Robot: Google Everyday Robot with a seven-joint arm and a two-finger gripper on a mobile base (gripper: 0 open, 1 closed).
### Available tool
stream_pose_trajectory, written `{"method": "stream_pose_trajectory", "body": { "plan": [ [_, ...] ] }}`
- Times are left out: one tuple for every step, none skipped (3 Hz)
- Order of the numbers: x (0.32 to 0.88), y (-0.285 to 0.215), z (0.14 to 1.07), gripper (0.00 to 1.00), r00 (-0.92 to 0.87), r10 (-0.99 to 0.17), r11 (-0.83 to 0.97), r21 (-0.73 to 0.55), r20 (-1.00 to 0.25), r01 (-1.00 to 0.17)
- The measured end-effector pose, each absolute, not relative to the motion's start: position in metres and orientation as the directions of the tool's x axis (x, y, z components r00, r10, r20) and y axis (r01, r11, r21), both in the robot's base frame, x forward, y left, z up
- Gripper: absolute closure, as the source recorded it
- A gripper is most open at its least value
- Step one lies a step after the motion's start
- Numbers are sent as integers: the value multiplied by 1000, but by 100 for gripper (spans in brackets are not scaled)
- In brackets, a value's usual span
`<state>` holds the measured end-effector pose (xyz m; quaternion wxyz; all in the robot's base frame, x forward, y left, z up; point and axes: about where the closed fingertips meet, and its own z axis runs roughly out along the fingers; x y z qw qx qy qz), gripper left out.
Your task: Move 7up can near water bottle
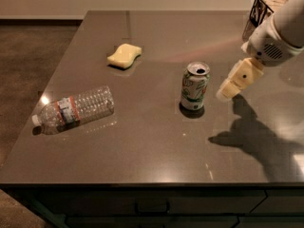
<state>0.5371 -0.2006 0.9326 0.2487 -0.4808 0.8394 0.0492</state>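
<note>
The 7up can [194, 86] stands upright near the middle of the dark grey table [142, 146], white and green with its silver top opened. The water bottle [73, 109] lies on its side at the front left, white cap pointing left, well apart from the can. My gripper [229, 90] hangs from the white arm at the right, tilted down and left, just right of the can at about its height and not touching it. It holds nothing that I can see.
A yellow sponge [124, 55] lies at the back left of the table. A black wire basket [264, 6] stands at the back right corner. The arm's shadow falls on the table at the front right. The floor lies to the left.
</note>
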Motion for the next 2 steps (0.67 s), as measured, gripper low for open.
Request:
{"method": "stream_pose_trajectory", "body": {
  "plan": [
    [541, -184, 920, 0, -403, -772, 520, -124, -491, -845],
    [543, -171, 909, 0, -395, -765, 508, -100, -509, -855]
  ]
}}
